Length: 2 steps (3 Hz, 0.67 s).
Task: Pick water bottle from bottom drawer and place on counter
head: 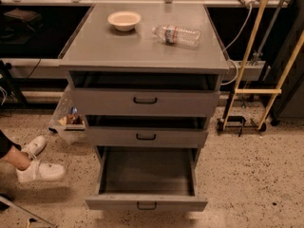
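Observation:
The water bottle (177, 34), clear crinkled plastic with a red-and-white label, lies on its side on the grey counter (142, 49), at the back right. The bottom drawer (147, 179) is pulled far out and I see nothing inside it. The two upper drawers stand slightly open. My gripper is not in view.
A cream bowl (124, 20) sits on the counter left of the bottle. A person's leg and white sneakers (38, 167) are on the floor at the left. A clear bin (69, 120) hangs at the cabinet's left side. A wooden frame (256, 89) and cables stand to the right.

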{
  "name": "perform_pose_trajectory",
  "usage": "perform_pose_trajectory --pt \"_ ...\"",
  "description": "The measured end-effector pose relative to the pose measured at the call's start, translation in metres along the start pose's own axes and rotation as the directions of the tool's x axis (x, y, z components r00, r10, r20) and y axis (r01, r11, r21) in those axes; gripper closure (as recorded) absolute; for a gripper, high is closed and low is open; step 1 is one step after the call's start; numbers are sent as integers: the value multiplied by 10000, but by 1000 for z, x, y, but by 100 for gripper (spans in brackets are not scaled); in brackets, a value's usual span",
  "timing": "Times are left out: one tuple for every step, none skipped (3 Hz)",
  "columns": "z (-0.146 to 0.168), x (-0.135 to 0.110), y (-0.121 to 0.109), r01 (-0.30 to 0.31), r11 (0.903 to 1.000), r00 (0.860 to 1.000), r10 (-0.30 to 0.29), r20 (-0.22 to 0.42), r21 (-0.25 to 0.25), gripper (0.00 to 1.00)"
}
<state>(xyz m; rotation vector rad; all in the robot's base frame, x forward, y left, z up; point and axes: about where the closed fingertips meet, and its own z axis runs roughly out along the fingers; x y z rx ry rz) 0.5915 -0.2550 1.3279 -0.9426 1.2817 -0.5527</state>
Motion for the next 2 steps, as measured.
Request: perform_pose_trajectory --pt "-75 -23 -28 546 9976 9973 -524 507 -425 0" --pt "-84 -35 -11 380 9917 9954 -269 915 -1226 0"
